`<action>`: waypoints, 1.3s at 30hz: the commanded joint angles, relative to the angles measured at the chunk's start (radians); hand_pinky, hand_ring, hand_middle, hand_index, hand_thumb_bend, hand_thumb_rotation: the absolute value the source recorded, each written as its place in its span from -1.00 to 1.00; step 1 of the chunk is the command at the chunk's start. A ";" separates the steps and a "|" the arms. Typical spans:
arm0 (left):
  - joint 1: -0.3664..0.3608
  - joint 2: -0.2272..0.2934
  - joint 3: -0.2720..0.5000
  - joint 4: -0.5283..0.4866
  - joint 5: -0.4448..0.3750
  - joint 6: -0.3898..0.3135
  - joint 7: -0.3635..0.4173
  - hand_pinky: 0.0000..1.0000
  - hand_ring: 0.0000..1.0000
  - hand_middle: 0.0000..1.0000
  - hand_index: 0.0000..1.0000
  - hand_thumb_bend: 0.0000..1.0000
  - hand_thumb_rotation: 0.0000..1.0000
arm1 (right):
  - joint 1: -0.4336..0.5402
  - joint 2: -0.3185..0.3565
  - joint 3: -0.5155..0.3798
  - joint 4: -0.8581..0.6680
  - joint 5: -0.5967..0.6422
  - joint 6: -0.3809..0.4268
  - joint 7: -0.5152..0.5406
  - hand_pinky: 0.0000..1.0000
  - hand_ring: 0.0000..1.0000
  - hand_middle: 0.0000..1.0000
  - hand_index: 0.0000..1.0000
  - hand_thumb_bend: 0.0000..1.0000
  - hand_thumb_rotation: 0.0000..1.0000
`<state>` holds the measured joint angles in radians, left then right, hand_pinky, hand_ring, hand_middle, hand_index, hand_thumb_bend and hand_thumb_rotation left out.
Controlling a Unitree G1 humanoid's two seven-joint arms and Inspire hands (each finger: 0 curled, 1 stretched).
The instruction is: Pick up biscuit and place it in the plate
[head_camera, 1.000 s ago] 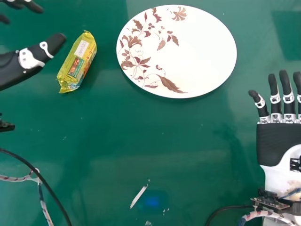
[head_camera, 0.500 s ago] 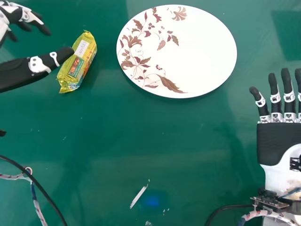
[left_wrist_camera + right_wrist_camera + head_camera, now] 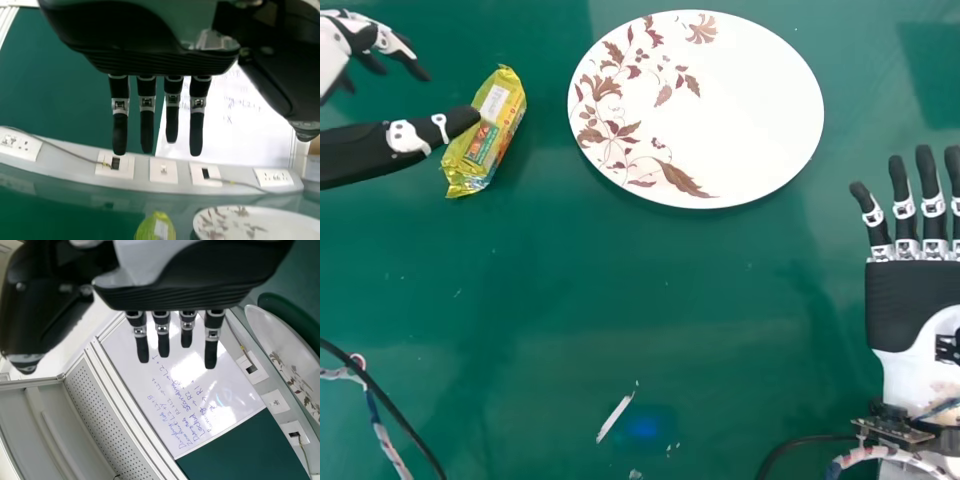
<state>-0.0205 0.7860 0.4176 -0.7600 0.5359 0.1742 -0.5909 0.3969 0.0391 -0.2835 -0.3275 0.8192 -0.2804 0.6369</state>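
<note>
Biscuit (image 3: pixel 503 118): yellow pack on green table (image 3: pixel 550 290), left of plate (image 3: pixel 750 110) and apart from it, lying aslant. Left hand (image 3: pixel 380 152): at head view's left edge, thumb and fingers apart, clamped on nothing. Thumb tip overlaps the biscuit's left side in head view; contact cannot be told. Fingers extend straight in left wrist view. Plate: white, brown leaf pattern toward the biscuit side. Right hand (image 3: pixel 910 300): at head view's right edge, fingers straight and spread.
</note>
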 commanded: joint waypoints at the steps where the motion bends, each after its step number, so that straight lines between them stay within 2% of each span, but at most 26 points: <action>1: -0.010 0.027 -0.017 0.014 0.004 0.016 -0.027 -0.02 0.42 0.73 0.37 1.00 0.44 | 0.014 0.014 0.002 0.010 0.020 0.005 0.003 0.57 0.89 0.91 0.81 1.00 -0.18; 5: -0.029 0.049 -0.057 0.042 0.025 0.041 -0.053 0.08 0.54 0.81 0.45 1.00 0.56 | 0.009 0.013 0.001 0.014 0.033 0.002 0.016 0.58 0.87 0.89 0.81 1.00 -0.21; 9: -0.051 0.075 -0.082 0.060 0.035 0.056 -0.070 0.45 0.76 0.93 0.57 1.00 0.69 | 0.001 0.011 -0.002 0.024 0.035 -0.010 0.041 0.59 0.86 0.89 0.82 1.00 -0.21; 11: -0.058 0.088 -0.084 0.071 0.030 0.044 -0.070 0.82 0.92 0.98 0.63 1.00 0.74 | 0.001 0.015 -0.001 0.019 0.033 -0.011 0.041 0.58 0.85 0.88 0.81 1.00 -0.23; 13: -0.061 0.109 -0.088 0.087 0.036 0.018 -0.064 0.96 0.98 1.00 0.70 1.00 0.77 | 0.000 0.018 0.000 0.018 0.028 -0.017 0.042 0.54 0.83 0.86 0.79 1.00 -0.16; 19: -0.102 0.137 -0.121 0.160 0.002 -0.051 -0.061 1.00 1.00 1.00 0.80 1.00 0.80 | -0.002 0.029 0.008 0.018 0.015 -0.033 0.040 0.53 0.81 0.85 0.79 1.00 -0.11; 25: -0.179 0.167 -0.186 0.179 -0.015 0.000 -0.145 1.00 1.00 1.00 0.78 1.00 0.81 | -0.001 0.034 0.008 0.019 0.004 -0.044 0.027 0.62 0.88 0.91 0.85 1.00 -0.18; 29: -0.243 0.189 -0.243 0.214 -0.016 0.002 -0.181 1.00 1.00 1.00 0.78 1.00 0.79 | -0.002 0.036 0.010 0.016 0.007 -0.045 0.030 0.67 0.92 0.95 0.89 1.00 -0.19; 35: -0.327 0.229 -0.349 0.265 0.041 0.001 -0.231 1.00 1.00 1.00 0.75 1.00 0.78 | 0.000 0.039 0.016 0.013 0.015 -0.038 0.029 0.84 1.00 1.00 0.92 1.00 -0.16; 39: -0.328 0.230 -0.358 0.275 0.074 0.003 -0.221 1.00 1.00 1.00 0.74 1.00 0.80 | 0.003 0.040 0.014 0.014 0.007 -0.047 0.031 0.88 1.00 0.99 0.91 1.00 -0.16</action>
<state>-0.3474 1.0003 0.0624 -0.4899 0.5866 0.1768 -0.8173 0.3824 0.0690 -0.2708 -0.3265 0.8275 -0.3215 0.6676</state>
